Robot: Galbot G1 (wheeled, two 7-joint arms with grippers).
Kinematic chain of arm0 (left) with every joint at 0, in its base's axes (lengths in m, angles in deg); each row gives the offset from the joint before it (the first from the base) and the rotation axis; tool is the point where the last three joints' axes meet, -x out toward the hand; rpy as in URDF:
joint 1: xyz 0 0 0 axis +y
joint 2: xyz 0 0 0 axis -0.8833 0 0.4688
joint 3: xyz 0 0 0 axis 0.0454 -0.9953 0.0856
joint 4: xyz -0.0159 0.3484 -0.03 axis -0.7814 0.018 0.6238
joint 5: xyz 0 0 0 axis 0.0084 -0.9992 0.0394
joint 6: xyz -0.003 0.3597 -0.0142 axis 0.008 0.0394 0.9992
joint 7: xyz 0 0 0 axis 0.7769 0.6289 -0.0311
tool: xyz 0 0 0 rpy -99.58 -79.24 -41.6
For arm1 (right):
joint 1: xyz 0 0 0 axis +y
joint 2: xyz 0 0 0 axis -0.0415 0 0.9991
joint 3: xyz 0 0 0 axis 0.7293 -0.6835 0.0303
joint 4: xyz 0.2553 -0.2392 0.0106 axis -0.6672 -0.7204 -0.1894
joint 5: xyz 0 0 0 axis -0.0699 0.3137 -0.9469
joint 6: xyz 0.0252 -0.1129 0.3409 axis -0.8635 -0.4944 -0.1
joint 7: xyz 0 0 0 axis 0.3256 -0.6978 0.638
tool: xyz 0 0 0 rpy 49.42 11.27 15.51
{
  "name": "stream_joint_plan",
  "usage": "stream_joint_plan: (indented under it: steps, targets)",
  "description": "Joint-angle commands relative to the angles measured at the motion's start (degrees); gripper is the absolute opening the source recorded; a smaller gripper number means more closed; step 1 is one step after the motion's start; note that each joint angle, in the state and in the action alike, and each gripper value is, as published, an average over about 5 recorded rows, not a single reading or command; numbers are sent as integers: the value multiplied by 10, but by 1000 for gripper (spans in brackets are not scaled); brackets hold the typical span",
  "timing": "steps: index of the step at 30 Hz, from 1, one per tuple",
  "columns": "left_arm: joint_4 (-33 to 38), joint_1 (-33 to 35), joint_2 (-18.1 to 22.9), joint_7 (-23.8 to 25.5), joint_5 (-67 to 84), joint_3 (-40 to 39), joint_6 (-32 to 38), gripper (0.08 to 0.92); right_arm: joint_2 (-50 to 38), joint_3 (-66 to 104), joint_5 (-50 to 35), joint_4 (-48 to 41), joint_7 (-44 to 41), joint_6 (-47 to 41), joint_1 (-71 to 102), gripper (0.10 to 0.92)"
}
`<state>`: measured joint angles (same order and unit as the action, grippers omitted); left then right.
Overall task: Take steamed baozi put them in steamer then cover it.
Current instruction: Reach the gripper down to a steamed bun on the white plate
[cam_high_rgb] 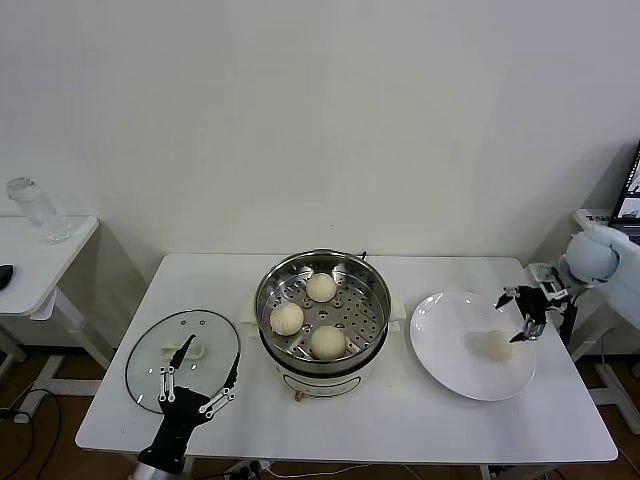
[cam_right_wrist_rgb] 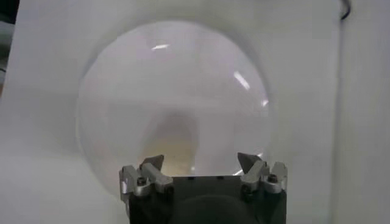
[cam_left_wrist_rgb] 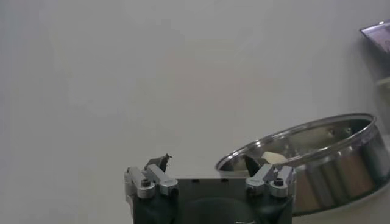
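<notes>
The steamer (cam_high_rgb: 372,290) stands mid-table on its white base, with three steamed baozi (cam_high_rgb: 320,287) on its perforated tray. A further baozi (cam_high_rgb: 497,345) lies on the white plate (cam_high_rgb: 445,345). My right gripper (cam_high_rgb: 518,315) hangs open just above and beside that baozi, holding nothing. In the right wrist view the plate (cam_right_wrist_rgb: 170,91) fills the picture, and a blurred cream patch lies ahead of the open right gripper (cam_right_wrist_rgb: 201,161). The glass cover (cam_high_rgb: 150,375) lies flat left of the steamer, under my open, empty left gripper (cam_high_rgb: 208,360). The left wrist view shows the steamer's rim (cam_left_wrist_rgb: 317,131) beyond the left gripper (cam_left_wrist_rgb: 207,164).
A small side table (cam_high_rgb: 60,250) at the far left carries a clear jar (cam_high_rgb: 35,210). A screen's edge (cam_high_rgb: 630,195) and a stand are at the far right. The white wall rises behind the work table (cam_high_rgb: 400,420).
</notes>
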<state>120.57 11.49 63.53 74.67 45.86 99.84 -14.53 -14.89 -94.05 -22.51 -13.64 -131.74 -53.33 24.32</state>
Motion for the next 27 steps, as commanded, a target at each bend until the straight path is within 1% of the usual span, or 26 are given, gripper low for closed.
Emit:
stream_joint_plan:
  steps: [1, 21, 24, 27]
  targets:
    - [2, 2, 0, 0, 0, 3, 1, 823, 15, 29, 11, -37, 14, -10, 63, 823]
    - [0, 4, 2, 0, 0, 5, 2, 823, 57, 41, 38, -83, 6, -10, 73, 821]
    - [0, 3, 2, 0, 1, 6, 2, 823, 59, 44, 39, -83, 6, -9, 74, 797]
    - [0, 2, 2, -1, 1, 8, 1, 823, 58, 45, 37, -79, 6, -9, 73, 752]
